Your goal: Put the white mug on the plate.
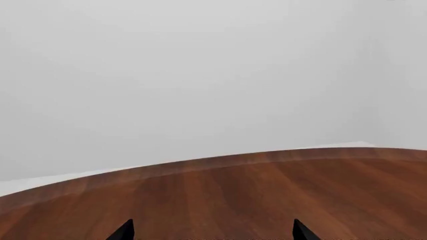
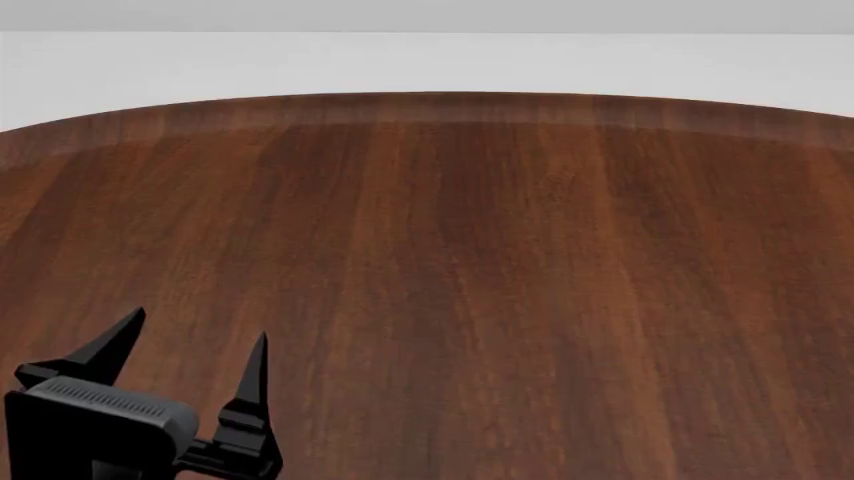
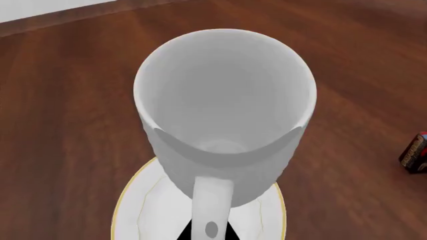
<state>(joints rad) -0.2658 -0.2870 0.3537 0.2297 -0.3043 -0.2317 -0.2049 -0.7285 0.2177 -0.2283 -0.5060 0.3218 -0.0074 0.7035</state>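
Head view: the left gripper (image 2: 194,350) is held low over the near left of the wooden table (image 2: 534,280), jaws spread apart and empty. The right gripper's jaw state cannot be told. The white mug (image 3: 223,115), glossy, upright and empty, is seen over the gold-rimmed plate (image 3: 133,215)

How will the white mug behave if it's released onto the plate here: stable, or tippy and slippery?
The white mug looks tall and narrow, so likely tippy if nudged. Its glossy surface probably slips easily on the plate. It looks rigid, ceramic-like and empty, so probably fragile if dropped.
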